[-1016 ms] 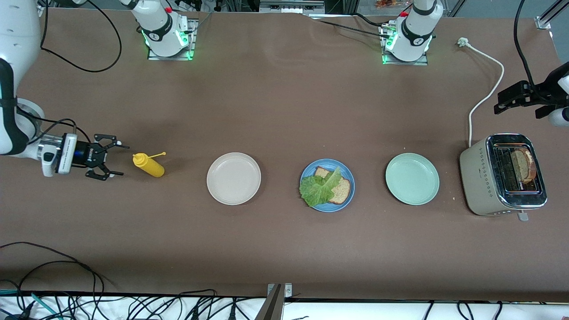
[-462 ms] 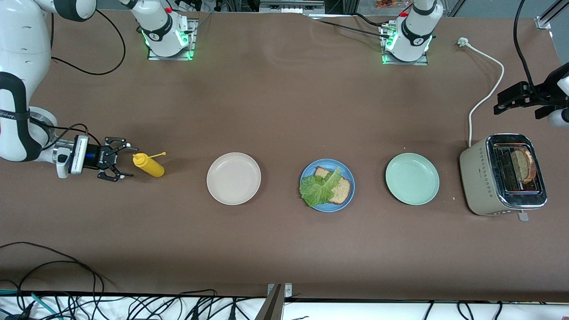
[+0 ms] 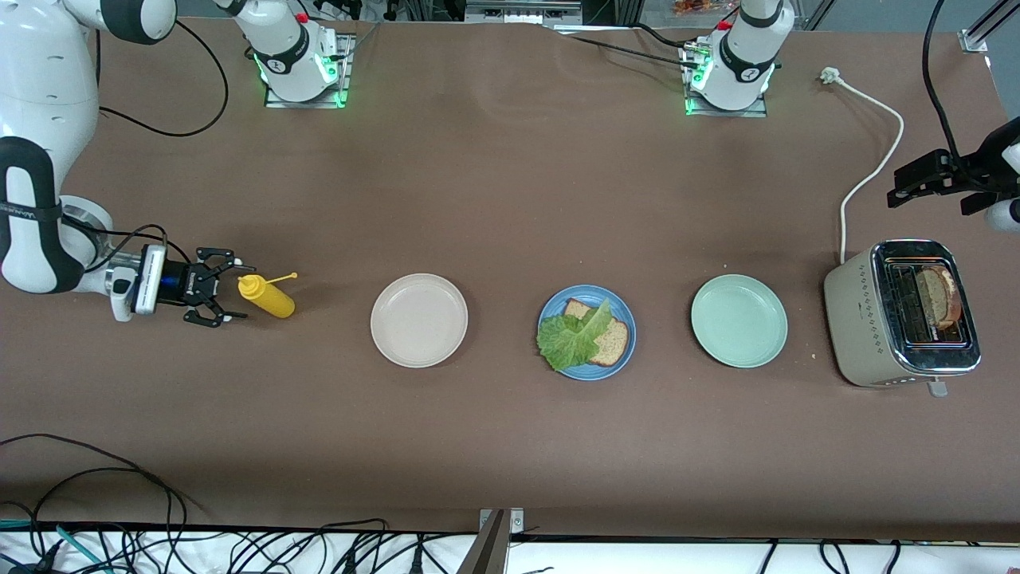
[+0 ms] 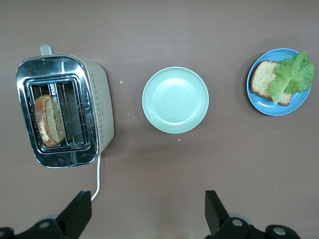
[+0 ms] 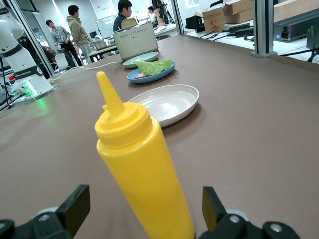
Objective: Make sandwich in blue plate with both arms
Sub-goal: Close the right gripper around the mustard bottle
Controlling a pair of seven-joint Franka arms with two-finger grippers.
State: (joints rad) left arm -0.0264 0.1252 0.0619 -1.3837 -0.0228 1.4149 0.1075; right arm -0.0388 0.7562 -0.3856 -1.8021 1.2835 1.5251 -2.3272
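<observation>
Front view shows the right tool [image 3: 217,297] spread wide around the upright mustard bottle [image 3: 267,296], which may tip if nudged, while the released left tool [image 3: 928,179] waits above the toaster [image 3: 857,319], the half-built sandwich [image 3: 586,335] lying in the blue plate [image 3: 625,315].

Even, bright overhead light covers the brown bench [image 3: 510,199], casting only soft, short shadows beside each object. The chrome top of the toaster [image 3: 904,315] shows mild glare. In the right wrist view, the yellow bottle [image 5: 142,174] is sharp while the background people look softer.
</observation>
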